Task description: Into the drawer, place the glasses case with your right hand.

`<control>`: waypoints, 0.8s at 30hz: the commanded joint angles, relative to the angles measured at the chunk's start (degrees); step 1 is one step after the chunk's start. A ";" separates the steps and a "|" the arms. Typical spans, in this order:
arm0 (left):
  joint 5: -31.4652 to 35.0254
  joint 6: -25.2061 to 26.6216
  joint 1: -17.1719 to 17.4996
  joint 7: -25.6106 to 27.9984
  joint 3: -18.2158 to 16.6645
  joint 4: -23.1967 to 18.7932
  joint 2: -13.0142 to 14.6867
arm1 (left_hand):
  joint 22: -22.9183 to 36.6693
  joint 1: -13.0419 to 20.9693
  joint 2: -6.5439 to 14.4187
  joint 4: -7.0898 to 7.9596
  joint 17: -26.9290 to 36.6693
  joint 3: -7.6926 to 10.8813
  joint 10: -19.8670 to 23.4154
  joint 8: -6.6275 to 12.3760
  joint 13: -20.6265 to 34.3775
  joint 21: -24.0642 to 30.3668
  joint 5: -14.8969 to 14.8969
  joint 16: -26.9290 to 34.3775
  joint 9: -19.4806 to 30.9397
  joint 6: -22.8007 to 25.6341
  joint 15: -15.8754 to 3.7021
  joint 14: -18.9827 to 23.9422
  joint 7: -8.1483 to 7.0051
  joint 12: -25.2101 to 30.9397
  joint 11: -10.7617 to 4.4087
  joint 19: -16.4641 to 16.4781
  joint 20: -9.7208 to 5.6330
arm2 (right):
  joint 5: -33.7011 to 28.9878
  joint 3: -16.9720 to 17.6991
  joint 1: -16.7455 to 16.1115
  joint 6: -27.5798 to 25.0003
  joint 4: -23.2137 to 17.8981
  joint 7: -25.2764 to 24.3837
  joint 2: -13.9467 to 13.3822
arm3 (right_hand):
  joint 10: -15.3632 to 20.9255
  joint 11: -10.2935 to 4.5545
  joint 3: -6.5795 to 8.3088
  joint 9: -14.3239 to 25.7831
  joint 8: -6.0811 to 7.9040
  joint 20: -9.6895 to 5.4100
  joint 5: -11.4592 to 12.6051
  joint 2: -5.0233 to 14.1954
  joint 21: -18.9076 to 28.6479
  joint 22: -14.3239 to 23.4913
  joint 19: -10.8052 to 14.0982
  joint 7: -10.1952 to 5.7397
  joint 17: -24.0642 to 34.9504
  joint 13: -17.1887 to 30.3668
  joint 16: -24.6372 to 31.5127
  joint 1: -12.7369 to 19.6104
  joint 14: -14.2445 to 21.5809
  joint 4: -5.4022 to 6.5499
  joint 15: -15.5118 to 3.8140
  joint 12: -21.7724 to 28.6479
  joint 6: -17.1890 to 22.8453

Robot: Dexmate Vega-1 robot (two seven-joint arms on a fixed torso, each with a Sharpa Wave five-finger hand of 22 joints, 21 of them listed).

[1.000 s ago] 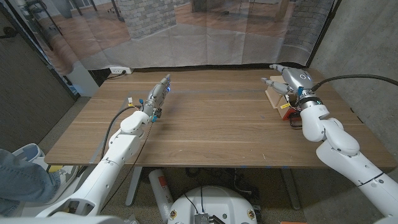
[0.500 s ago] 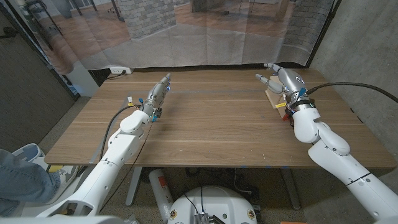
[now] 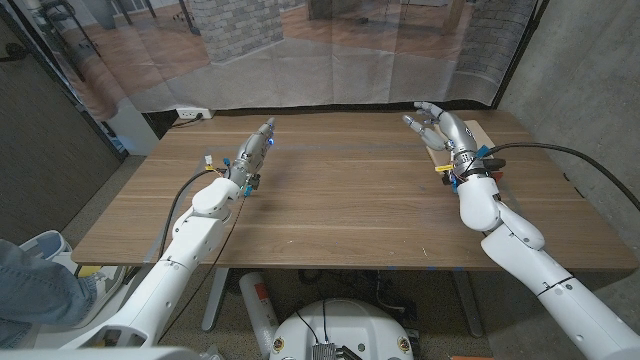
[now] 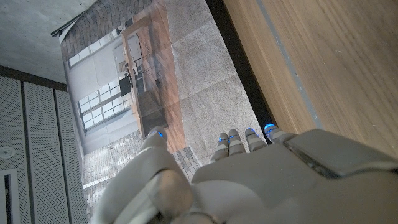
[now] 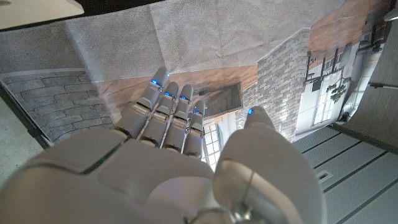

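Wooden table: beneath both arms.
Left hand: reaching toward the far edge, fingers straight and together, holding nothing.
Right hand: hovering raised at the far right, fingers spread, empty.
Drawer: lying just behind that hand, partly hidden.
Glasses case: cannot tell where.

Right hand empty, fingers extended (thumb apart), facing printed backdrop.

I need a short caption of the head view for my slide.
Right hand, open, raised beside a wooden drawer unit; left hand waits across the table.
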 commanded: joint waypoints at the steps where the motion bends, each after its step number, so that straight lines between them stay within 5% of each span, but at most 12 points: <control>1: -0.37 -1.28 0.86 -0.45 -0.30 -0.50 0.08 | 0.10 -0.04 0.45 0.14 0.28 -0.17 -0.16 0.05 0.24 0.05 -0.09 -0.07 0.21 0.17 0.17 -0.52 0.37 0.09 -0.03 -4.52 -2.96 | 10.51 -1.62 2.39 9.31 5.76 0.46 3.94 | 0.34 0.13 -0.06 0.10 0.31 -2.92 -0.21 0.37 -0.41 -0.02 0.44 0.54 0.03 -0.02 0.28 0.25 0.24 0.35 -0.33 0.09 0.70; 5: -0.47 -1.77 1.16 -0.48 -0.43 -0.54 0.03 | 0.10 -0.03 0.46 0.12 0.28 -0.19 -0.13 0.04 0.24 0.03 -0.10 -0.06 0.21 0.15 0.21 -0.50 0.33 0.10 -0.04 -4.56 -2.79 | 14.16 -1.95 3.16 12.01 7.70 2.39 4.64 | 0.08 -0.25 0.11 0.03 0.59 -2.93 -0.30 0.95 -1.00 -0.04 -0.11 2.34 -0.09 -0.12 0.06 0.37 -0.52 0.34 -0.42 -0.04 1.78; 24: -0.67 -3.64 2.20 -0.42 -0.91 -1.29 -0.06 | 0.10 0.03 0.49 0.06 0.28 -0.31 -0.07 0.05 0.24 0.06 -0.11 0.00 0.21 0.20 0.15 -0.39 0.34 0.13 0.01 -4.46 -2.95 | 24.92 -2.83 4.77 15.67 11.68 9.00 6.87 | -1.07 0.49 0.62 -0.14 0.40 -2.24 -0.70 2.22 -2.39 -0.06 -1.63 2.63 -0.37 -0.33 -0.47 0.85 -2.77 0.15 0.89 -0.51 2.30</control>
